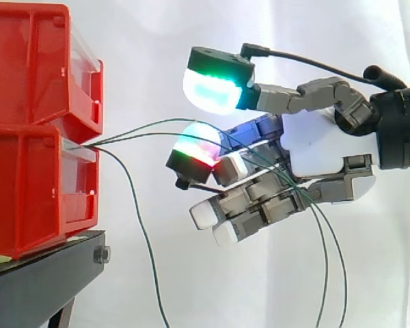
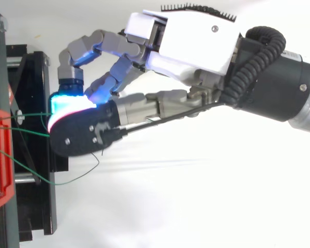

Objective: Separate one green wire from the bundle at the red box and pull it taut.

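Against the white curtain, your hand reaches level toward the red bins, thumb and fingers apart, green wires draped across them.

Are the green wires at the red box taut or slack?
Slack: the green wires bow from the red box across the hand, then dangle below it; another droops beside the stand.

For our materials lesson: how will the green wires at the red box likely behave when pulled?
Probably floppy: the wires sag from the box and droop past the hand. Likely light, being so thin. Running close together, they may tangle.
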{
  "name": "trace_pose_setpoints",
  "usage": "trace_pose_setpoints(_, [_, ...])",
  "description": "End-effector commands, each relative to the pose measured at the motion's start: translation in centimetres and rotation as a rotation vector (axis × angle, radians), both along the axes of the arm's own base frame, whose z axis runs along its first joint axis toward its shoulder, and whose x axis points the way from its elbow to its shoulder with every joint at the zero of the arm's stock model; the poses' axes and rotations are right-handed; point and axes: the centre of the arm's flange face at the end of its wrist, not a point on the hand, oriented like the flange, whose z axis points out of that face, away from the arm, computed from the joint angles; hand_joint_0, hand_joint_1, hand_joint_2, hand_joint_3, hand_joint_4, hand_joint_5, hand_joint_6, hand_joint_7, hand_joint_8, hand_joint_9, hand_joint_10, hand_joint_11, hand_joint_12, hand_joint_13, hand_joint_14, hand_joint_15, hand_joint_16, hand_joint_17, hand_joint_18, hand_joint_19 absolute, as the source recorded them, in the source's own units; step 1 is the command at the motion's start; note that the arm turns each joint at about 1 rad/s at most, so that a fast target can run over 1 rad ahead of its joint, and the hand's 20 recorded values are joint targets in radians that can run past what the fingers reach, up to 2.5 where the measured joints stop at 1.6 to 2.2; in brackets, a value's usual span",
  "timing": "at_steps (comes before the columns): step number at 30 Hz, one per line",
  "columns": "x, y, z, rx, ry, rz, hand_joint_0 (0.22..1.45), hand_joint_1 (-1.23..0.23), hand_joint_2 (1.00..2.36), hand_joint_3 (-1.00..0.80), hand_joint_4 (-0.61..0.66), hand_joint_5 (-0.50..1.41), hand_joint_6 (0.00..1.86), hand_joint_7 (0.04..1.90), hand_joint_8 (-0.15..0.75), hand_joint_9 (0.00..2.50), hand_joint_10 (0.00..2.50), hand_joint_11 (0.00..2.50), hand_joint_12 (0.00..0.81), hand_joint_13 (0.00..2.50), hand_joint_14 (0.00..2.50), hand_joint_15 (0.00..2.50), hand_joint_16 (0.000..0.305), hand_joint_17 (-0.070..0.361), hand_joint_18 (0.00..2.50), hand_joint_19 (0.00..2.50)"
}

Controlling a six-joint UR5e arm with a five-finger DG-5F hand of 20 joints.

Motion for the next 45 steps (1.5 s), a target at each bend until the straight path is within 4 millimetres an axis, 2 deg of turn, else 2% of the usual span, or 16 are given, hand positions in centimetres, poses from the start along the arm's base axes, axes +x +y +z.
trace_pose_setpoints(1, [0.0, 0.0, 0.1, 0.0, -0.002, 0.0, 0.53, -0.4, 1.0, -0.5, 0.18, -0.17, 0.85, 1.15, 0.31, 1.13, 0.02, 0.94, 0.397, 0.79, 0.02, 0.55, 0.059, 0.133, 0.63, 0.53])
trace_pose_setpoints(3, [0.0, 0.0, -0.1, 0.0, 0.0, 0.0, 0.58, -0.36, 1.0, -0.49, 0.17, -0.16, 0.84, 1.18, 0.303, 1.14, 0.02, 0.94, 0.39, 0.79, 0.02, 0.54, 0.057, 0.128, 0.62, 0.55])
trace_pose_setpoints(5, [0.0, 0.0, 0.1, 0.0, -0.002, 0.0, 0.6, -0.42, 1.01, -0.36, 0.16, -0.16, 0.84, 1.21, 0.302, 1.15, 0.02, 0.95, 0.389, 0.79, 0.02, 0.55, 0.057, 0.128, 0.62, 0.55])
trace_pose_setpoints(7, [0.0, 0.0, -0.1, 0.0, 0.0, 0.0, 0.6, -0.46, 1.01, -0.32, 0.17, -0.16, 0.84, 1.21, 0.303, 1.14, 0.02, 0.95, 0.392, 0.79, 0.02, 0.55, 0.057, 0.128, 0.62, 0.55])
trace_pose_setpoints(8, [0.0, 0.0, -0.1, 0.0, 0.0, 0.0, 0.58, -0.55, 1.02, -0.25, 0.17, -0.17, 0.85, 1.24, 0.305, 1.12, 0.02, 0.95, 0.391, 0.78, 0.02, 0.56, 0.057, 0.129, 0.61, 0.55])
trace_pose_setpoints(9, [0.0, -0.1, -0.1, 0.0, 0.0, -0.002, 0.58, -0.56, 1.02, -0.24, 0.17, -0.17, 0.85, 1.24, 0.305, 1.11, 0.02, 0.95, 0.391, 0.78, 0.02, 0.56, 0.057, 0.129, 0.61, 0.55])
trace_pose_setpoints(10, [0.0, -0.1, -0.1, 0.0, 0.0, -0.002, 0.58, -0.65, 1.02, -0.18, 0.19, -0.18, 0.87, 1.23, 0.311, 1.09, 0.02, 0.95, 0.4, 0.77, 0.02, 0.55, 0.061, 0.136, 0.63, 0.54])
trace_pose_setpoints(12, [0.0, -0.2, -0.1, 0.0, 0.0, -0.003, 0.58, -0.68, 1.02, -0.14, 0.2, -0.18, 0.87, 1.23, 0.324, 1.09, 0.02, 0.95, 0.411, 0.78, 0.02, 0.55, 0.063, 0.142, 0.64, 0.53])
trace_pose_setpoints(23, [-0.1, -0.4, 0.0, -0.009, 0.005, -0.004, 0.63, -0.77, 1.02, -0.19, 0.09, -0.19, 0.89, 1.18, 0.285, 1.01, 0.03, 0.96, 0.376, 0.71, 0.02, 0.53, 0.057, 0.128, 0.57, 0.52])
trace_pose_setpoints(35, [-0.5, -1.0, -0.5, -0.017, 0.038, -0.013, 0.68, -0.79, 1.01, -0.28, -0.01, -0.2, 0.9, 1.18, 0.27, 0.98, 0.02, 0.95, 0.369, 0.68, 0.02, 0.52, 0.056, 0.127, 0.55, 0.49])
trace_pose_setpoints(45, [-0.6, -1.0, -0.5, -0.014, 0.048, -0.013, 0.68, -0.78, 1.01, -0.28, -0.08, -0.2, 0.9, 1.19, 0.266, 0.98, 0.02, 0.93, 0.362, 0.68, 0.02, 0.52, 0.055, 0.124, 0.5, 0.51])
